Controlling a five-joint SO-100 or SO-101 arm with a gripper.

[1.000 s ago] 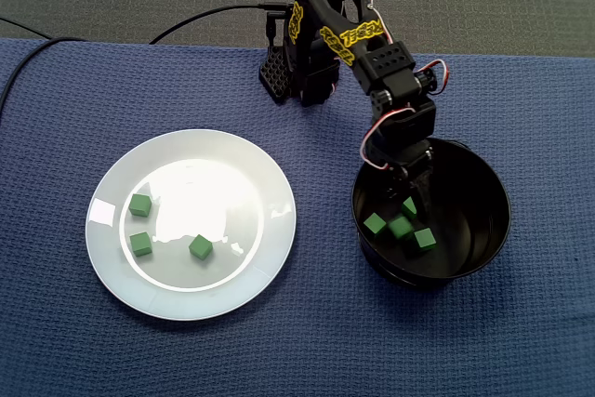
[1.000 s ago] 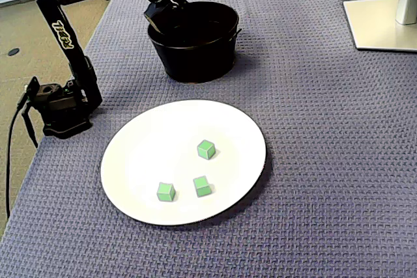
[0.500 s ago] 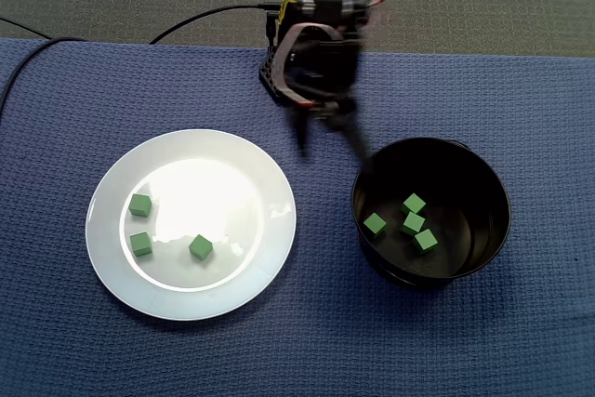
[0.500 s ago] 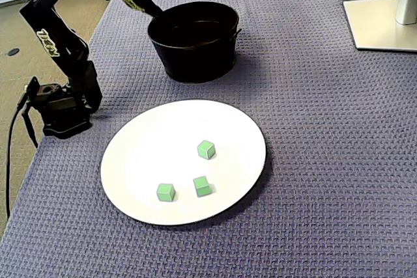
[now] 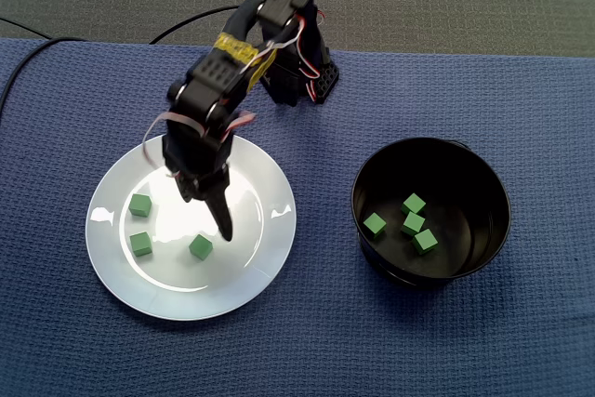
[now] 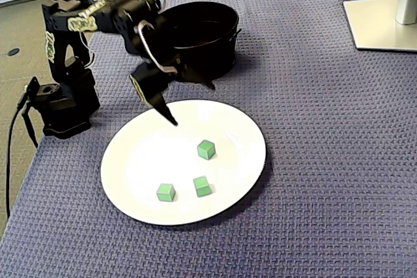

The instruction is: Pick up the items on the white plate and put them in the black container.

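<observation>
Three green cubes lie on the white plate (image 5: 177, 290) (image 6: 241, 135): one (image 5: 140, 205) at the left, one (image 5: 141, 244) below it and one (image 5: 201, 247) (image 6: 206, 149) nearest my gripper. My gripper (image 5: 208, 216) (image 6: 192, 104) hovers open over the middle of the plate with nothing between its fingers, just above that nearest cube. The black container (image 5: 497, 178) (image 6: 221, 50) stands beside the plate and holds several green cubes (image 5: 413, 223).
The arm's base (image 5: 311, 81) (image 6: 62, 105) sits at the edge of the blue woven cloth, with a black cable (image 5: 195, 18) running off behind it. A white monitor stand (image 6: 384, 24) occupies the far corner in a fixed view.
The arm has risen out of the black container and swung across to the plate. Its jaws now stand wide apart over the plate's middle.
</observation>
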